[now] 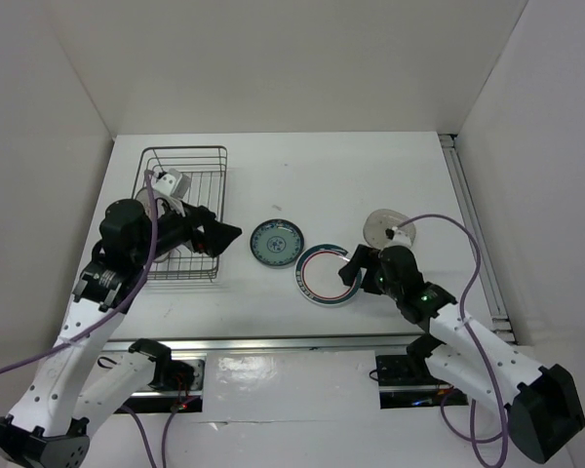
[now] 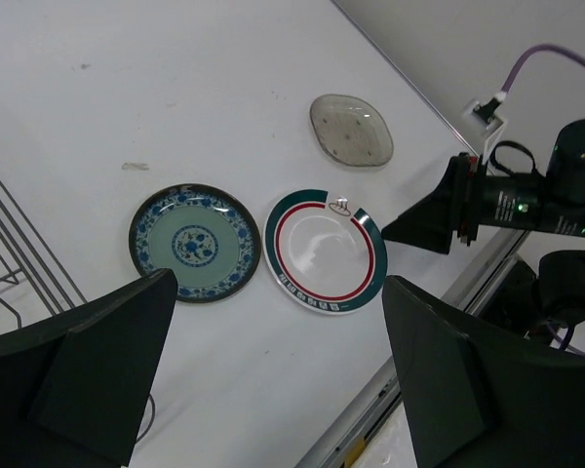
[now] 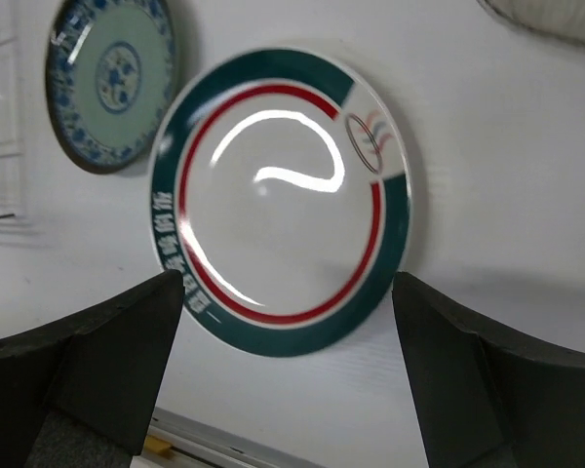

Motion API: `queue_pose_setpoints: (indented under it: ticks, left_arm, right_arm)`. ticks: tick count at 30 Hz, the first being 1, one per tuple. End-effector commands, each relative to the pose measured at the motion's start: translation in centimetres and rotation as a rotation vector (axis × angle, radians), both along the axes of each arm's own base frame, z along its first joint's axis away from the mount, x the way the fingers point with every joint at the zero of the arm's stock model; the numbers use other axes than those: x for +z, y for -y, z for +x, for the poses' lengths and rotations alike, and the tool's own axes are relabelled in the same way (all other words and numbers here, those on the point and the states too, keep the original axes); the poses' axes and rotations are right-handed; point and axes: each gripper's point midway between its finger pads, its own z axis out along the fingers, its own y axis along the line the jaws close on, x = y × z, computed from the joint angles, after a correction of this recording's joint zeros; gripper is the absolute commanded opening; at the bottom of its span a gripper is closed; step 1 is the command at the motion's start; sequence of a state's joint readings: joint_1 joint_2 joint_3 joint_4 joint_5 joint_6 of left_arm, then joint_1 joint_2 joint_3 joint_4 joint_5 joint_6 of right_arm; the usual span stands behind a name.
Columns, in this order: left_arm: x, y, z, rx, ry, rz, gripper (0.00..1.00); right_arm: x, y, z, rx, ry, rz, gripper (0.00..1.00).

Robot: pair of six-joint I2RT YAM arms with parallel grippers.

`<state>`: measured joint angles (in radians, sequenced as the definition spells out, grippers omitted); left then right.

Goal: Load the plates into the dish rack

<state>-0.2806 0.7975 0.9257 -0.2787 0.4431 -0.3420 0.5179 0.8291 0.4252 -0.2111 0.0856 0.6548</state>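
Note:
The white plate with red and teal rings [image 1: 322, 276] lies flat on the table; it also shows in the left wrist view [image 2: 324, 251] and the right wrist view [image 3: 283, 195]. The smaller teal patterned plate [image 1: 276, 242] lies to its left [image 2: 195, 242] [image 3: 112, 83]. No orange sunburst plate shows. The dark wire dish rack [image 1: 197, 166] stands at the far left. My right gripper [image 1: 352, 265] [image 3: 288, 380] is open and empty, just right of the white plate's edge. My left gripper [image 1: 228, 234] [image 2: 278, 390] is open and empty, over the rack's right side, left of the teal plate.
A greyish translucent dish [image 1: 389, 228] [image 2: 351, 129] lies at the right, behind my right gripper. White walls enclose the table at the back and both sides. A metal rail [image 1: 302, 343] runs along the near edge, and another along the right edge [image 1: 473, 224].

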Motion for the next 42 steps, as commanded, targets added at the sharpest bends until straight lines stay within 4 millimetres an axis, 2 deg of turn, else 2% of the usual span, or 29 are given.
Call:
queue_pose_setpoints:
  ticks: [1, 3, 4, 8, 12, 13, 14, 16, 24, 29, 30, 34, 36, 42]
  left_arm:
    - [1.5, 0.3, -0.4, -0.026, 0.076, -0.011, 1.0]
    - [1.5, 0.3, -0.4, -0.026, 0.076, -0.011, 1.0]
    - [1.5, 0.3, -0.4, -0.026, 0.076, -0.011, 1.0]
    - [1.3, 0.2, -0.4, -0.017, 0.068, -0.007, 1.0]
    - [1.1, -1.1, 0.6, 0.088, 0.046, 0.0, 1.0]
    - [1.4, -1.4, 0.6, 0.109, 0.053, -0.008, 1.0]
    - [1.2, -1.8, 0.9, 0.146, 0.032, -0.014, 1.0]
    - [1.4, -2.0, 0.8, 0.155, 0.041, -0.016, 1.0]
    - [1.1, -1.7, 1.0, 0.146, 0.013, -0.017, 1.0]
    - [0.6, -1.5, 1.0, 0.136, -0.007, -0.012, 1.0]
    - [0.6, -1.4, 0.9, 0.127, -0.007, -0.013, 1.0]
    - [0.8, -1.2, 0.9, 0.118, 0.0, -0.018, 1.0]
    - [0.8, -1.1, 0.8, 0.109, 0.0, -0.02, 1.0]
    - [0.8, -1.0, 0.7, 0.1, -0.001, -0.022, 1.0]
  right_arm:
    - [0.3, 0.0, -0.7, -0.035, 0.038, 0.088, 0.94]
    - [-0.7, 0.6, -1.1, -0.062, 0.014, 0.075, 0.93]
    - [-0.3, 0.6, -1.0, -0.062, 0.026, 0.082, 0.93]
    - [-1.4, 0.9, -1.3, -0.084, 0.0, 0.074, 0.92]
    - [-4.0, 0.5, -1.8, -0.08, -0.037, 0.108, 0.9]
    - [-4.0, 0.3, -1.6, -0.086, -0.032, 0.123, 0.89]
    - [-5.0, 0.4, -1.8, -0.088, -0.058, 0.107, 0.89]
    - [-5.6, 0.9, -1.7, -0.109, -0.062, 0.086, 0.88]
    - [-6.1, 1.5, -1.4, -0.14, -0.043, 0.071, 0.85]
    - [-7.2, 2.1, -1.7, -0.174, -0.041, 0.085, 0.76]
    - [-7.9, 2.6, -1.9, -0.198, -0.05, 0.084, 0.76]
    - [-8.7, 2.9, -2.2, -0.222, -0.045, 0.106, 0.74]
    - [-8.5, 2.8, -2.1, -0.227, -0.04, 0.118, 0.69]
    - [-8.9, 3.1, -2.0, -0.255, -0.053, 0.112, 0.61]
